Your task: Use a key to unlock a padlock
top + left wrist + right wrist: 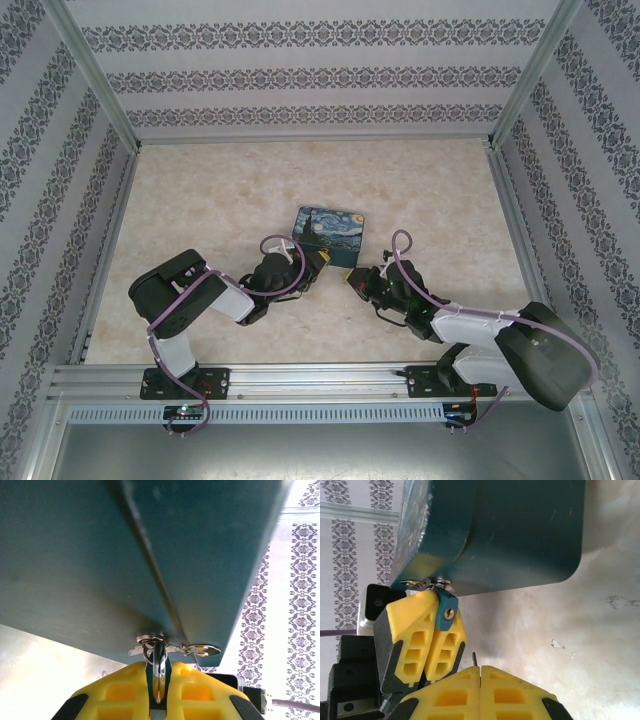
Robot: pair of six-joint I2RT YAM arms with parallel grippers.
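Note:
A small teal padlock (pixel 446 611) hangs from the metal zip pulls (pixel 200 650) of a dark teal case (pixel 510 530). Its brass keyhole faces my right wrist camera. My left gripper (pixel 159 667) is shut on the padlock, whose silver shackle (pixel 159 652) rises between the yellow fingers (pixel 417 630) to the pulls. My right gripper (pixel 480 668) is shut on a key. Only the key's thin dark tip (pixel 475 658) sticks out, a little below the keyhole and apart from it. From above, both grippers (pixel 318 263) (pixel 352 279) meet at the case's near edge.
The case (pixel 331 233) has a starry-night picture on its lid and lies mid-table on a pale marbled top. Patterned walls with metal frame posts (pixel 105 90) close in the left, right and back. An aluminium rail (pixel 300 378) runs along the near edge.

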